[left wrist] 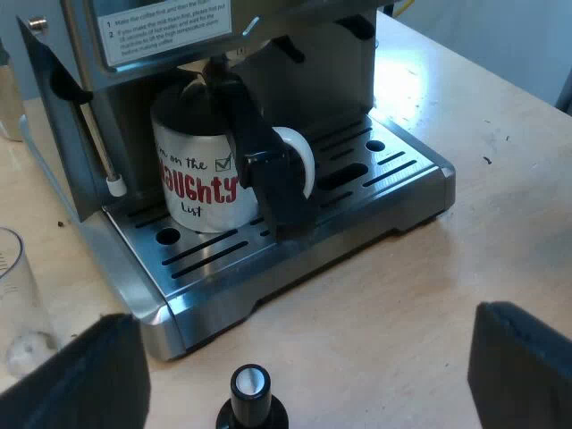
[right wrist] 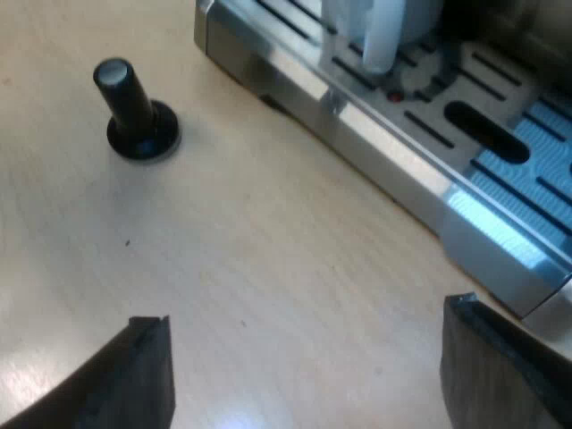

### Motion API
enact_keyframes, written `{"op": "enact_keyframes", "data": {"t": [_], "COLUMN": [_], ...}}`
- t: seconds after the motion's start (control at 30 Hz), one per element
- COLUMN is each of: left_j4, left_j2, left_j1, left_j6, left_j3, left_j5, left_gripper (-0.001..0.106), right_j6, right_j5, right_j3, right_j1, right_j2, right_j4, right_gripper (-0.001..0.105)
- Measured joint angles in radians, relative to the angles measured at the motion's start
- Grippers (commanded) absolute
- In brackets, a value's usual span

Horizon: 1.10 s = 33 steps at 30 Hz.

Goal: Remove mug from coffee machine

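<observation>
A white mug [left wrist: 198, 183] with red lettering stands on the espresso machine's slotted drip tray [left wrist: 375, 179], under the brew head. The holder's dark handle [left wrist: 268, 170] juts out from the machine's front, across the mug's side next to its white loop handle. My left gripper [left wrist: 304, 393] hovers open over the wooden table, short of the tray and above the tamper, nothing between its fingers. My right gripper [right wrist: 308, 375] is open too, low over the table beside the tray's metal edge [right wrist: 402, 170]. The bottom of the mug [right wrist: 380, 31] shows on the tray beyond it.
A tamper with a black knob [left wrist: 252, 402] stands upright on the table near the tray's edge, also the tamper [right wrist: 134, 112] off to the side of the right gripper. A measuring glass [left wrist: 18, 304] stands beside the machine. A steam wand [left wrist: 98, 143] hangs near the mug.
</observation>
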Motion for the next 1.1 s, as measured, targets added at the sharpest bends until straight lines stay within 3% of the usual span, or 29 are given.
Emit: {"op": "enact_keyframes", "data": {"t": [0.2, 0.5, 0.93, 0.97, 1.1], "left_j4": [0.0, 0.0, 0.0, 0.0, 0.0], "left_j2": [0.0, 0.0, 0.0, 0.0, 0.0], "left_j1": [0.0, 0.0, 0.0, 0.0, 0.0], "left_j6": [0.0, 0.0, 0.0, 0.0, 0.0], "left_j3": [0.0, 0.0, 0.0, 0.0, 0.0], "left_j5": [0.0, 0.0, 0.0, 0.0, 0.0], "left_gripper": [0.079, 0.079, 0.079, 0.079, 0.079], "right_j6": [0.0, 0.06, 0.165, 0.176, 0.179], "right_j5": [0.0, 0.016, 0.086, 0.107, 0.126], "right_j3": [0.0, 0.007, 0.126, 0.175, 0.214], "right_j1": [0.03, 0.077, 0.081, 0.081, 0.081], "right_j2": [0.058, 0.149, 0.268, 0.296, 0.345], "right_j4": [-0.008, -0.143, -0.521, -0.657, -0.806], "right_gripper": [0.064, 0.064, 0.064, 0.064, 0.064]}}
